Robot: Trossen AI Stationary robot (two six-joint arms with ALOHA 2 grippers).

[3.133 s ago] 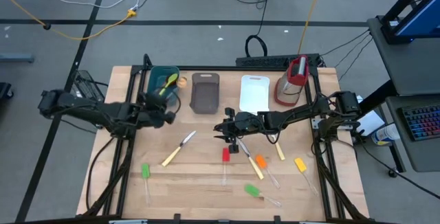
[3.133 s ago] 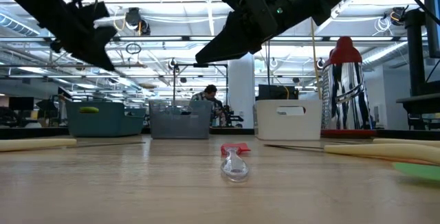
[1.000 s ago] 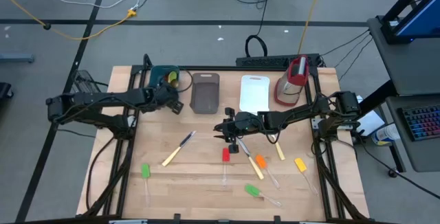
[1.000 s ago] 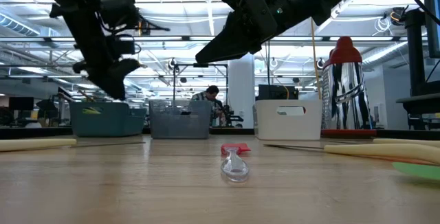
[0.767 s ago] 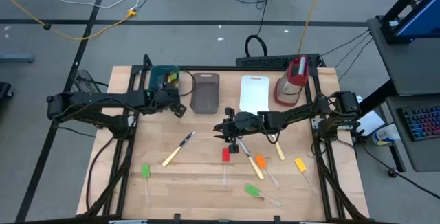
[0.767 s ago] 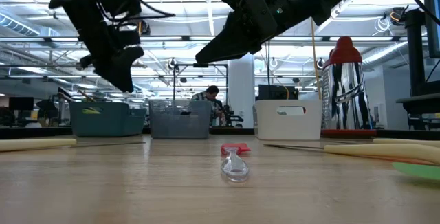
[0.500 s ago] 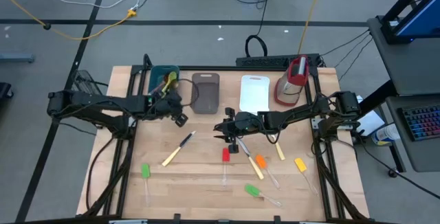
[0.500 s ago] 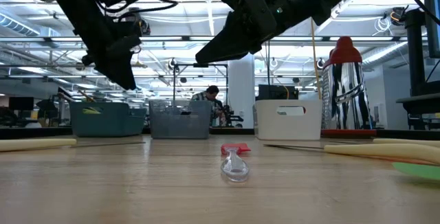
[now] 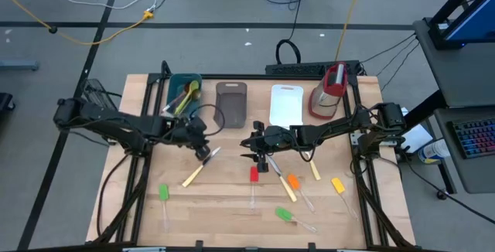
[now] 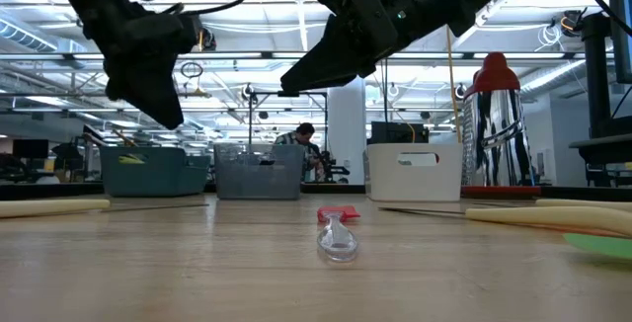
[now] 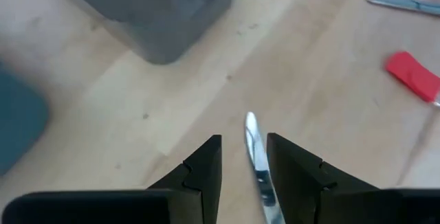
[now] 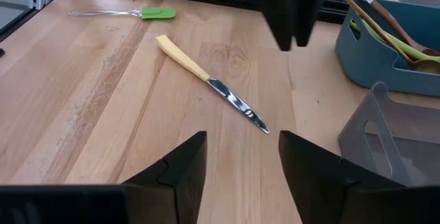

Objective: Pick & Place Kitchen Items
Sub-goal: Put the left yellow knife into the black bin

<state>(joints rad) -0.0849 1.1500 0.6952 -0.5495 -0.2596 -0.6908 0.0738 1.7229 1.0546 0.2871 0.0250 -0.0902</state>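
Observation:
A pale-handled knife (image 9: 197,168) lies flat on the wooden table, blade pointing far-right. My left gripper (image 9: 203,151) hangs open above its blade (image 11: 256,157), well clear of the table in the low view (image 10: 166,110); the blade shows between the two fingers without touching them. My right gripper (image 9: 249,145) hovers open over the table's middle, holding nothing. Near it lie a red-headed spatula (image 9: 254,175), an orange one (image 9: 292,181), a yellow one (image 9: 337,184), two green ones (image 9: 163,192) (image 9: 285,214) and two more pale-handled knives (image 9: 315,171) (image 9: 283,184).
Along the far edge stand a teal tub (image 9: 172,83) holding several utensils, a grey tub (image 9: 230,103), a white tub (image 9: 286,105) and a red-and-clear jug (image 9: 329,91). Bare wood lies between the knife and the near edge.
My left gripper has swung from over the teal tub toward the table's right and near edge and has turned on the way. It now hangs above the knife's blade. Everything lying on the table has stayed put.

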